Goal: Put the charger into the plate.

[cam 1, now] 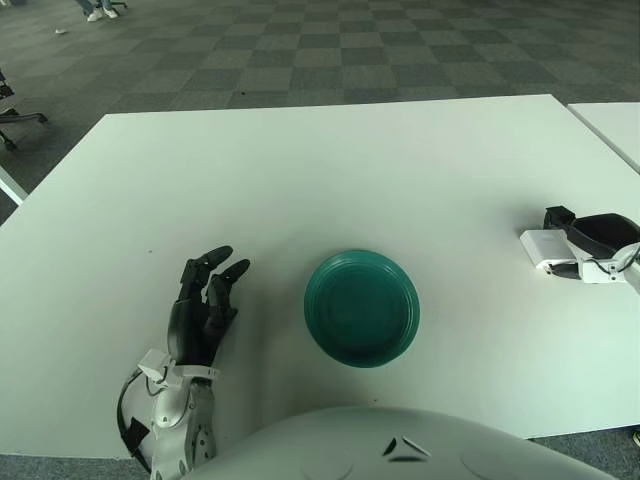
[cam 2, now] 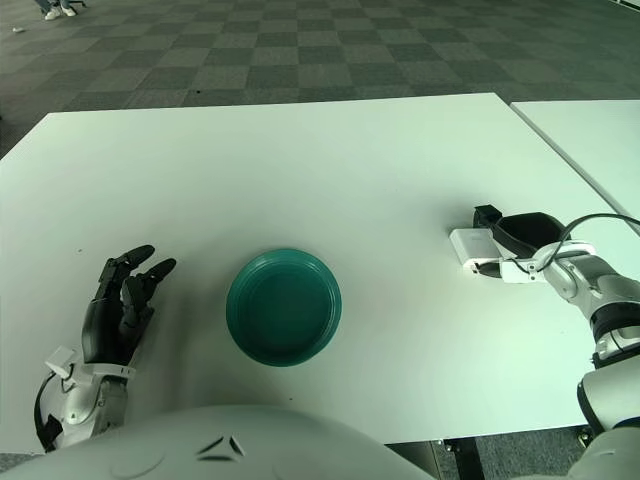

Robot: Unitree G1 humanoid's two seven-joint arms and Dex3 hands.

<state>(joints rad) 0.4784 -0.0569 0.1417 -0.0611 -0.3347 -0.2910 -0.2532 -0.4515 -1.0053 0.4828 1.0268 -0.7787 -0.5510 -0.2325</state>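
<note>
**Right hand on the charger, plate empty**

While no writing is readable, your right hand (cam 2: 520, 245) at the table's (cam 2: 300, 170) right closes around the white charger (cam 2: 472, 247), well right of the green plate (cam 2: 284, 306). Your left hand (cam 1: 203, 305) lies left of the plate, fingers loosely spread.

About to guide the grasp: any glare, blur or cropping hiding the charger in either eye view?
Left eye view: even light, no glare; white charger has low contrast against the table, right hand cropped at the frame edge. Right eye view: right hand fully visible, charger sharp.
</note>
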